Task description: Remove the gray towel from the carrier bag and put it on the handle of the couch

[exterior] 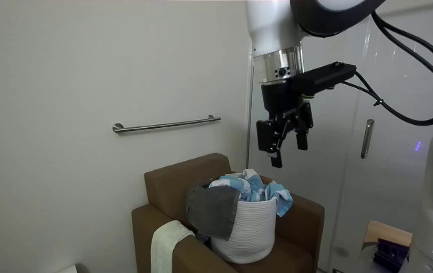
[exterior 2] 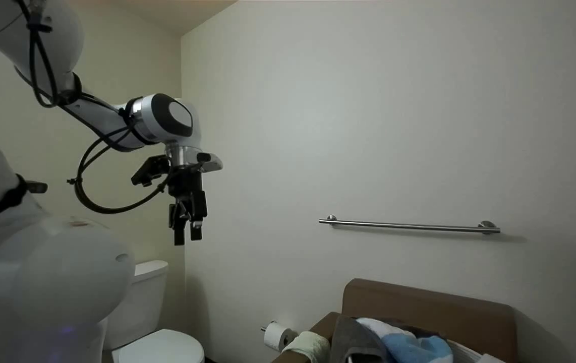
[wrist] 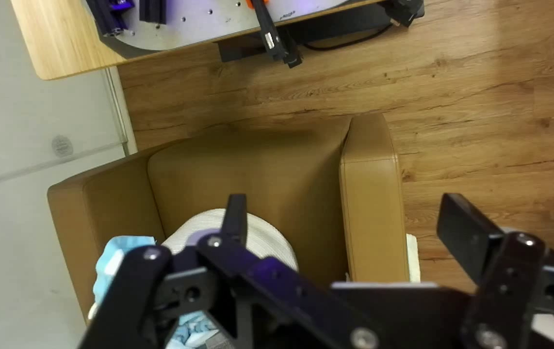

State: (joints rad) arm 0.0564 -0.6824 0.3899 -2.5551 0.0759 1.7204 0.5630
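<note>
Overhead access is left open, with clear air between the black two-finger gripper [exterior: 289, 152] and the white round soft-sided fabric bag [exterior: 252, 231]. The bag's mouth is obstructed by crumpled light blue and white cloths [exterior: 256, 185]; one side is overhung by the large dark charcoal-gray soft towel [exterior: 211, 212]. Sideways passage is limited by the broad padded brown armrests [exterior: 197, 256] of the small upholstered armchair [exterior: 174, 182]. One armrest is partly covered by a pale cream cloth [exterior: 165, 242]; its forward top is exposed in the wrist view. Higher up, passage is narrowed by a horizontal metal grab bar [exterior: 167, 125].
</note>
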